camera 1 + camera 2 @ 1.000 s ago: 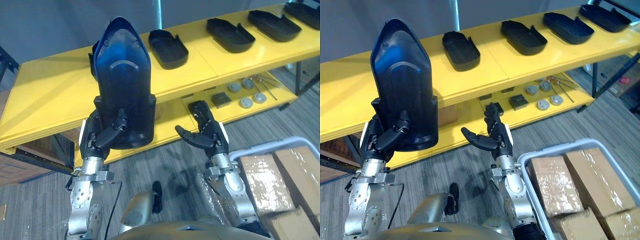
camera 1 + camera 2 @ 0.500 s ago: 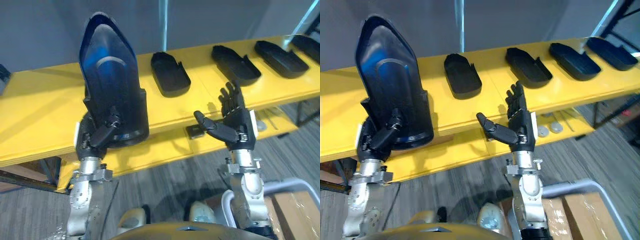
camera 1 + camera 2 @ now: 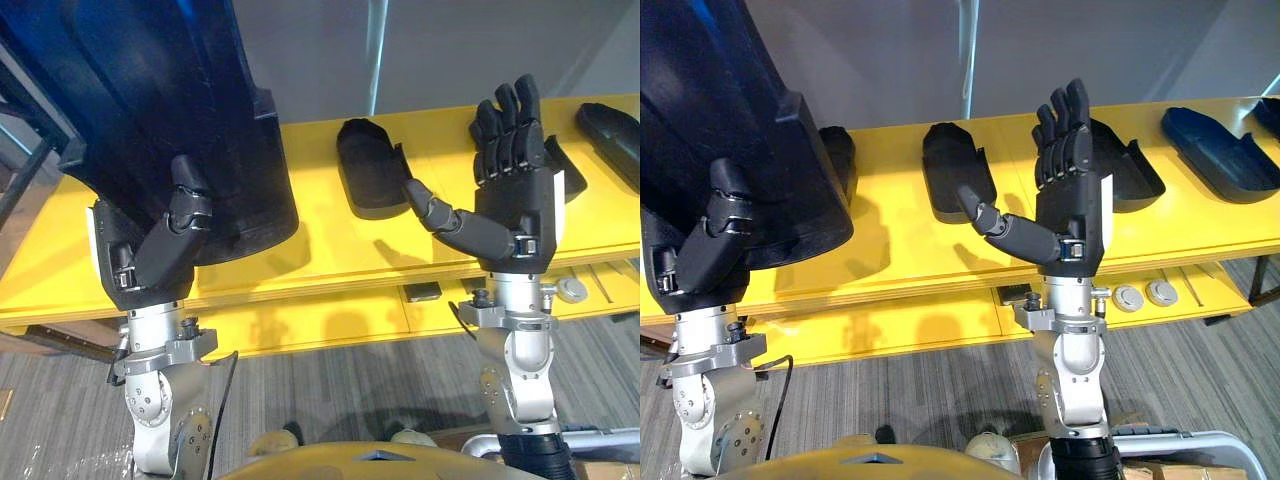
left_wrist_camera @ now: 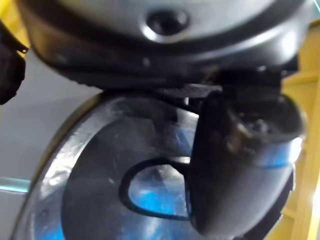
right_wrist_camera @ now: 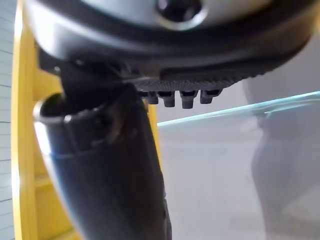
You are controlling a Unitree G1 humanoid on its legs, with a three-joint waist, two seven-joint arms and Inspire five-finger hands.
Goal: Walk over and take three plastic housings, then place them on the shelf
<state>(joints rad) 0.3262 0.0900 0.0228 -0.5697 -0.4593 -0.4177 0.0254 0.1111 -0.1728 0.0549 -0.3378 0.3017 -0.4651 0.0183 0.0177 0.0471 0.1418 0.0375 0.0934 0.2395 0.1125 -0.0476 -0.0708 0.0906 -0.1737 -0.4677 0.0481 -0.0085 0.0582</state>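
now the left hand (image 3: 150, 255) is clenched round the lower end of a big dark plastic housing (image 3: 170, 110). it holds the housing upright above the left stretch of the yellow shelf (image 3: 330, 250), near the front edge. the right hand (image 3: 515, 210) is raised over the front edge further right, released, fingers straight and thumb out, grasping nothing.

the step in hand looks like setting this housing down. to do it well, i'd tip it flat like the neighbouring housing (image 3: 368, 180) and lower it onto the bare yellow to that one's left. it should land well in from the front edge before the fingers let go, and the free hand could steady the tall end.

the right eye view shows another dark housing (image 3: 835, 150) toward the back edge, tucked behind the held one. so the gap is likely tighter than the left eye view suggests. the left wrist view shows the thumb (image 4: 240, 165) pressed on the housing's glossy face.
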